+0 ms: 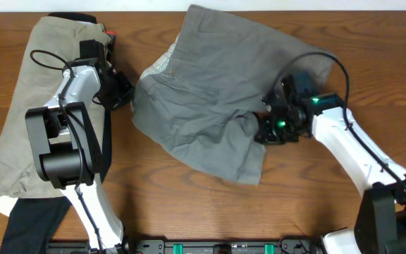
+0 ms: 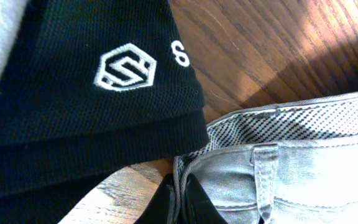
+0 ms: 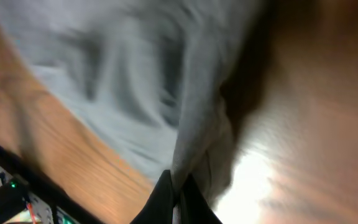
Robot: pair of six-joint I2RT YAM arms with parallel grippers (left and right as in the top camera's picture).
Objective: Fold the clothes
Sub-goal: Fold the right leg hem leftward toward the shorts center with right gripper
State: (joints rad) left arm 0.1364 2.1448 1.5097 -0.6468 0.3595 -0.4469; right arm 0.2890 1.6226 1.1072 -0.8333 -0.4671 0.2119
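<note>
The grey shorts (image 1: 210, 92) lie spread and wrinkled on the wooden table, waistband to the left, legs to the right and front. My left gripper (image 1: 127, 95) is shut on the waistband's left edge; the left wrist view shows its fingers (image 2: 180, 198) pinching the grey waistband hem (image 2: 278, 168). My right gripper (image 1: 263, 127) is shut on a bunched fold of a leg on the right side; the blurred right wrist view shows its fingers (image 3: 176, 199) pinching grey cloth (image 3: 135, 93).
A khaki-beige garment (image 1: 30, 106) lies at the left under my left arm. A black garment (image 1: 30, 222) lies at the front left, and its logo sleeve (image 2: 92, 87) is beside the waistband. Bare wood (image 1: 309, 204) lies at the front.
</note>
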